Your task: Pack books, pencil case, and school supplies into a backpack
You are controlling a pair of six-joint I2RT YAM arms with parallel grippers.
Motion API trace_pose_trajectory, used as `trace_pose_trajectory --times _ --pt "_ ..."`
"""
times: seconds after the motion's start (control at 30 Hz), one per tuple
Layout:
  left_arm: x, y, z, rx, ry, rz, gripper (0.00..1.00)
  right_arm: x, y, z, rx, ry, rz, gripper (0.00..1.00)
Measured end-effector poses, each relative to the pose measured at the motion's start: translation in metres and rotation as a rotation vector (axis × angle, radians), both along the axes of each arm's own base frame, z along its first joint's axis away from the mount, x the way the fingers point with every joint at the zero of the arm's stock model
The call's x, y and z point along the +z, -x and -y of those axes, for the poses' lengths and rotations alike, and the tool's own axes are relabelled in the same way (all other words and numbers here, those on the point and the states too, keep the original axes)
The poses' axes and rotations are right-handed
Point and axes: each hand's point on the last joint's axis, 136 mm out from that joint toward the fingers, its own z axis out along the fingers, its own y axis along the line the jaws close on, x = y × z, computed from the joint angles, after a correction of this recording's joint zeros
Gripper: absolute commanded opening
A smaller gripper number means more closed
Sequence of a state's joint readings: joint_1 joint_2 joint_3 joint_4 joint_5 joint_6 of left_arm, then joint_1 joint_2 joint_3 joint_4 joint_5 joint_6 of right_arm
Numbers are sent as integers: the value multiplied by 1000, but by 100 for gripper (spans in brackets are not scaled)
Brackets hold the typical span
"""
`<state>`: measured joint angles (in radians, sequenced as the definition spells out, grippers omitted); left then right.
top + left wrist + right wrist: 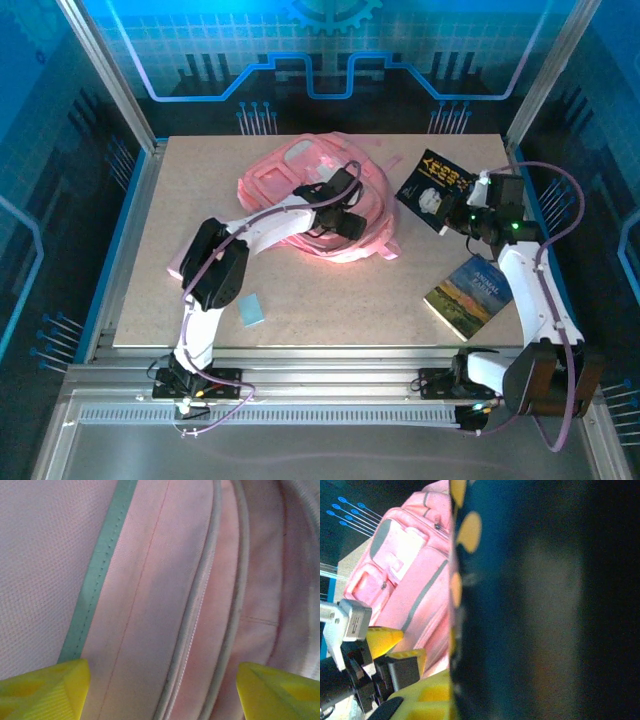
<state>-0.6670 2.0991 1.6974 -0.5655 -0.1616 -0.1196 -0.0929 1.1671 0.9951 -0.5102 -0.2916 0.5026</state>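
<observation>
left arm stretched forward, left gripper point(348, 222) spread wide; right gripper point(460, 214) clamped tight.

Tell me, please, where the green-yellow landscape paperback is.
Top view: the paperback lies on the right side of the table, beside the right arm.

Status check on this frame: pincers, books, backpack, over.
Left pincer open above backpack. Right pincer shut on black book, right of backpack. Landscape book flat on table. Left arm crosses backpack.
</observation>
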Motion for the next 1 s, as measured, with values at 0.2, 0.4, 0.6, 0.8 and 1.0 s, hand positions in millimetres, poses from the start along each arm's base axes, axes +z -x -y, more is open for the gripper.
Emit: trace_pose_trajectory --times 0.2,0.4,0.6,0.8,1.0 --pt "-27 -4 -3 -29 -89 -27 59 0 12 -1 12 10 4 0" --pt "-37 -9 -11 -25 -145 -13 0 5 14 -5 33 1 23 0" --pt "-30 -11 -11 -42 -130 -6 0 7 14 -6 44 1 24 0" --pt "7 -14 -20 -6 41 -58 0 25 8 -5 43 5 64 0" --pt "80 -33 -34 54 241 -25 0 29 6 -8 39 -24 73 0"
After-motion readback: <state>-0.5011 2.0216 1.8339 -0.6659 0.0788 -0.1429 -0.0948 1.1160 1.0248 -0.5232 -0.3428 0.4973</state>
